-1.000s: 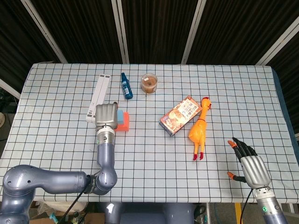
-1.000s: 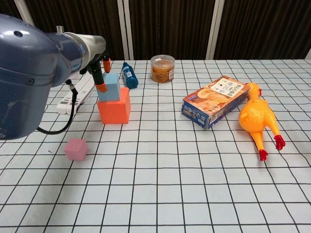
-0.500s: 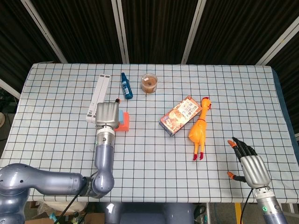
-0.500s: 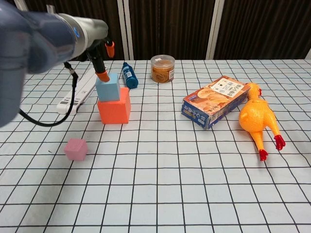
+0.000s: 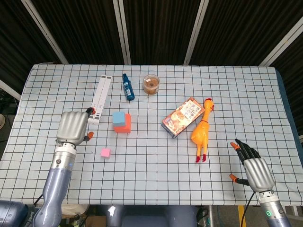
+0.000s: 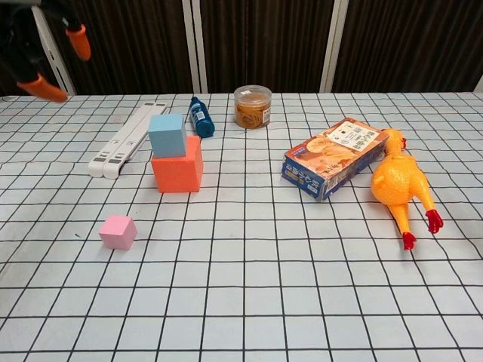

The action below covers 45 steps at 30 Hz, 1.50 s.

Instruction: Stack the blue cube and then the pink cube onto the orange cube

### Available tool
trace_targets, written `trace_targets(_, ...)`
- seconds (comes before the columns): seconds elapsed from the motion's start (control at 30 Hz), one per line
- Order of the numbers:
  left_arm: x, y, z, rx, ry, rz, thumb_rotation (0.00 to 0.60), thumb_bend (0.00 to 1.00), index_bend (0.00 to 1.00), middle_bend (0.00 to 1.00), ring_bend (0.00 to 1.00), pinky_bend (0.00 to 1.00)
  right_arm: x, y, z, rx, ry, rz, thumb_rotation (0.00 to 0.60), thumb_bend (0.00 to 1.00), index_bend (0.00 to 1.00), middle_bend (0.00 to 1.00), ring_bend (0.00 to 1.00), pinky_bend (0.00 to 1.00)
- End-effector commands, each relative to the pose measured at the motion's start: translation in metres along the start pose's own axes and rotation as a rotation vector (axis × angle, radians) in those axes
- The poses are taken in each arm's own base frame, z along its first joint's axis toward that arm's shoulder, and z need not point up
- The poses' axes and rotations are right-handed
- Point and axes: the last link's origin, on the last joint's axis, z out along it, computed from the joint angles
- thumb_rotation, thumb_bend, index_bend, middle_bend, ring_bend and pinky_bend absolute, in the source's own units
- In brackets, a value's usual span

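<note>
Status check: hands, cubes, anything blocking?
Left hand open, empty. Right hand open, idle. Blue cube sits on orange cube; pink cube on table, unobstructed.

White black-gridded cloth (image 5: 156,146) covering the bench, dark corrugated wall panels (image 5: 156,28) standing behind it, pale slanted posts (image 5: 124,30) crossing them, even light falling, clutter showing below the front edge.

Matt foam-like blue cube (image 6: 167,135), orange cube (image 6: 177,167), pink cube (image 6: 118,231). Glossy rubber chicken (image 6: 400,185). Printed cardboard box (image 6: 336,157). Cloth-covered worktop (image 6: 249,302). Brushed-metal left robot hand (image 5: 72,126).
</note>
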Motion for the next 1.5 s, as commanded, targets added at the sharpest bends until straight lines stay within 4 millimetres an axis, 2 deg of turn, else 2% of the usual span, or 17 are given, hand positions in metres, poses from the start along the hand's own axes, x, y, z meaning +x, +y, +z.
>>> trace_targets(0.03, -0.038, -0.016, -0.010, -0.033, -0.077, 0.015, 0.600, 0.26, 0.33, 1.00, 0.79, 0.77, -0.001, 0.000, 0.000, 0.000, -0.005, -0.002, 0.600, 0.16, 0.12, 0.07, 0.13, 0.20)
trace_targets(0.07, -0.051, -0.016, -0.010, -0.039, -0.101, 0.021, 0.600, 0.26, 0.33, 1.00, 0.79, 0.77, -0.001, 0.000, 0.001, 0.000, -0.008, -0.003, 0.600, 0.16, 0.12, 0.07, 0.13, 0.20)
trace_targets(0.27, -0.083, -0.005, -0.004, -0.054, -0.148, 0.017, 0.600, 0.26, 0.33, 1.00, 0.79, 0.77, 0.000, 0.001, 0.001, 0.000, -0.005, -0.001, 0.600, 0.16, 0.12, 0.07, 0.13, 0.20)
trace_targets(0.77, -0.123, 0.018, 0.003, -0.061, -0.232, 0.067, 0.600, 0.26, 0.34, 1.00, 0.79, 0.77, 0.002, 0.002, 0.000, 0.001, 0.000, 0.009, 0.600, 0.16, 0.12, 0.07, 0.13, 0.20)
trace_targets(1.07, -0.137, 0.023, 0.005, -0.063, -0.260, 0.100, 0.600, 0.26, 0.36, 1.00, 0.79, 0.77, 0.000, 0.003, 0.000, -0.002, -0.007, 0.005, 0.600, 0.16, 0.12, 0.07, 0.13, 0.20)
trace_targets(1.5, -0.143, 0.030, 0.006, -0.073, -0.260, 0.118, 0.600, 0.29, 0.37, 1.00, 0.79, 0.78, 0.001, 0.004, 0.000, -0.004, -0.005, 0.010, 0.600, 0.16, 0.12, 0.07, 0.13, 0.20)
